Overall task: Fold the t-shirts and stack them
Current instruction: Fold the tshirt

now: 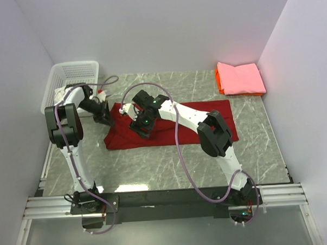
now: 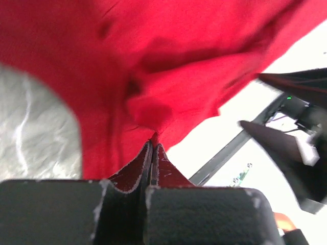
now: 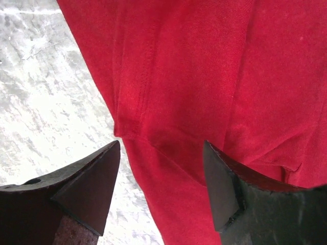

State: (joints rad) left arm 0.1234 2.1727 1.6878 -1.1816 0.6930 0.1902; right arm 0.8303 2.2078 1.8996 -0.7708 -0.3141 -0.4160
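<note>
– Grey marbled desk (image 1: 171, 165) boxed in by white walls; where does the deep red t-shirt (image 1: 164, 136) lie?
– Folded lengthwise into a strip mid-desk, its long axis running left to right. Which end holds the collar, I cannot tell.
– And the left end effector (image 2: 153, 148)?
– Clenched on a pinch of the shirt's left edge, cloth puckering at the tips. I judge that grip is meant to lift that side over into a fold.
– The right end effector (image 3: 161, 148)?
– Released, tips spread just above the cloth left of the shirt's middle, probably ready to take a second hold.
– The other shirts?
– Pink t-shirt (image 1: 240, 78) lies folded on the orange t-shirt (image 1: 219, 83) in the far right corner: the stack, I'd say.
</note>
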